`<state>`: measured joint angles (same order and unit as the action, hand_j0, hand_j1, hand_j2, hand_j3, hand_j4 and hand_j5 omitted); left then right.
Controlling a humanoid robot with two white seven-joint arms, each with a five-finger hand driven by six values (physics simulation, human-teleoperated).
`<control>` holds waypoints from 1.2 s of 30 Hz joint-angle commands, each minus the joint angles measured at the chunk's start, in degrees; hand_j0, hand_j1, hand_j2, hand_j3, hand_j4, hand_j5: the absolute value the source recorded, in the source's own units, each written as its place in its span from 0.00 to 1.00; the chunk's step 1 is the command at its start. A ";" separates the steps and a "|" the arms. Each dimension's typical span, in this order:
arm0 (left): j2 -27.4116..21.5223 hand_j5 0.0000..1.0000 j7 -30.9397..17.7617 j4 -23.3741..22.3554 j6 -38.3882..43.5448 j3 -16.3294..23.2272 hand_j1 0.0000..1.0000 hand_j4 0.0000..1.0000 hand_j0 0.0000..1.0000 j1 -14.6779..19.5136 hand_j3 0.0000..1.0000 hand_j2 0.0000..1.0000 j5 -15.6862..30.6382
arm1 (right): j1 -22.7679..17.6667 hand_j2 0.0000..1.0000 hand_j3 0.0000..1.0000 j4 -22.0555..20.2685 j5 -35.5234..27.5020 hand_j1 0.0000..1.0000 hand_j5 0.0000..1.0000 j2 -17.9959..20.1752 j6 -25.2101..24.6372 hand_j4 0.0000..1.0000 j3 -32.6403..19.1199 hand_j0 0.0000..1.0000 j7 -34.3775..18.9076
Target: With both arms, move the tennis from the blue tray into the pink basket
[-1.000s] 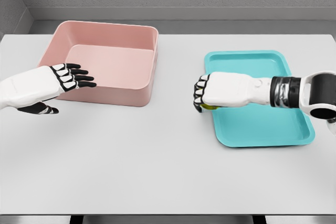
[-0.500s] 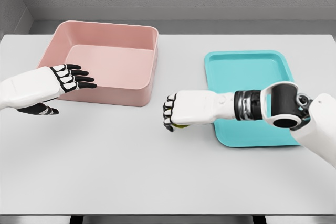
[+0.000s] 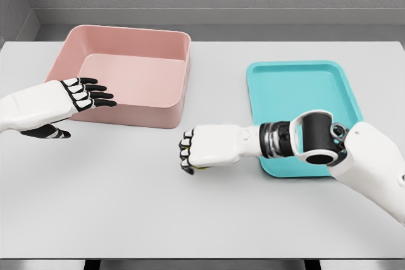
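My right hand [image 3: 190,153] hovers over the middle of the table, left of the blue tray [image 3: 297,86], with its fingers curled around the tennis ball [image 3: 201,167]. Only a thin yellow-green sliver of the ball shows under the palm. The tray holds nothing that I can see. The pink basket [image 3: 126,74] stands at the back left with nothing inside. My left hand [image 3: 88,93] hangs in front of the basket's front left corner, fingers spread, holding nothing.
The white table [image 3: 126,207] stretches wide in front of both hands. A grey wall runs behind the table's far edge.
My right hand has carried the ball out of the blue tray, leftward and toward me, to the table's middle. The left hand has stayed where it was.
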<state>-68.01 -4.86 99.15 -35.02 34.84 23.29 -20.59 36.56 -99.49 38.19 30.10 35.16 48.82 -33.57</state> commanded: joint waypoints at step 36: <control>-0.37 1.00 0.03 0.08 0.02 -0.12 1.00 1.00 1.00 0.00 1.00 1.00 0.37 | 0.44 0.99 0.99 4.93 2.50 0.99 0.99 -0.66 -0.16 0.99 -0.30 0.99 0.09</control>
<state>-68.30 -4.86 99.23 -35.02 34.75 23.29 -20.59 37.00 -94.49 40.77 29.24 35.14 49.05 -33.51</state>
